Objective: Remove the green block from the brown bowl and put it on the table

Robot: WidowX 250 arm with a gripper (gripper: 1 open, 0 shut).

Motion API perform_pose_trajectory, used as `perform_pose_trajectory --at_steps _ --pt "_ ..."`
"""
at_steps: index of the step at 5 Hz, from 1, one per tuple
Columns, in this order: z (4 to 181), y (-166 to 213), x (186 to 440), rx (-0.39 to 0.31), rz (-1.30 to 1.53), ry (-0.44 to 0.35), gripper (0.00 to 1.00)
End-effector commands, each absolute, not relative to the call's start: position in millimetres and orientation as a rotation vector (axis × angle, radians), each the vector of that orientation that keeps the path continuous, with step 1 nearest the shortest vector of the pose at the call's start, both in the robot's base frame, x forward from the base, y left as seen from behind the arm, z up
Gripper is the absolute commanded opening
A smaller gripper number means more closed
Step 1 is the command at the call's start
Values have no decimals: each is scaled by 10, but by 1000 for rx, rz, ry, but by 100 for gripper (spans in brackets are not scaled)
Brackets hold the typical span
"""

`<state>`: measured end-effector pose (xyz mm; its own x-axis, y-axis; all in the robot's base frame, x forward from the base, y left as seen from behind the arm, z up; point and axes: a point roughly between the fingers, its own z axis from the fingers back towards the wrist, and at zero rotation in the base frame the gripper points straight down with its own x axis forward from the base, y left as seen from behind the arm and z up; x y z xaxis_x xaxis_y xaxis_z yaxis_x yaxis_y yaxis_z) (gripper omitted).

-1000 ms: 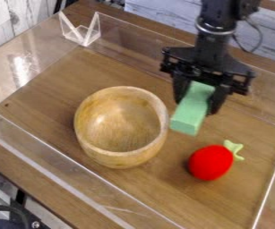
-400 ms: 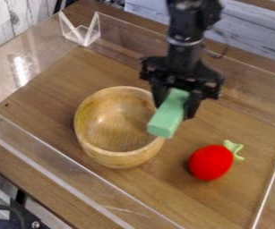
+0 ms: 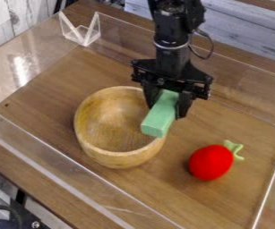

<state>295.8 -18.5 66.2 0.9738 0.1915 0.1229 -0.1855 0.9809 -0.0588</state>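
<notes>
Since a second ago the black claw (image 3: pixel 167 97) has carried the mint-green rectangular block (image 3: pixel 160 117) sideways, from above bare tabletop beside the red strawberry-shaped toy (image 3: pixel 210 162) to a spot over the right-hand rim of the round light-brown wooden bowl (image 3: pixel 109 134), and it has sunk a little. The claw is clenched on the block's upper end, and the bar hangs tilted from it, its lower end over the bowl's rim or just inside it (which of the two cannot be told from this view).

That is the worry. The block is meant to end up on the dark wood-grain table (image 3: pixel 241 107), yet it now sits over the bowl. If the claw lets go here, the bar would likely drop into the bowl or strike the thick rim and tumble either way. A further descent could knock the rim and shove the bowl toward the near edge, where the clear acrylic wall (image 3: pixel 32 156) stands. The grip also takes only one end, so the slanted bar may swing or slip during any quick move.
</notes>
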Motion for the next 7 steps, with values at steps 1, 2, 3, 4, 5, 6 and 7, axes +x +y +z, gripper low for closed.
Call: perform_pose_trajectory --at_steps 1,2,3,4,5,6,7 --pt "704 -224 3172 -41 219 -174 0" --pt "754 -312 3177 -25 258 -179 0" --pt "809 -395 3169 -20 301 -179 0" --pt "752 -467 3151 -22 302 -174 0" --pt "677 -505 3130 -23 299 -171 0" --pt "574 -545 3120 -22 256 -167 0" --pt "497 -577 3119 -21 209 -168 0"
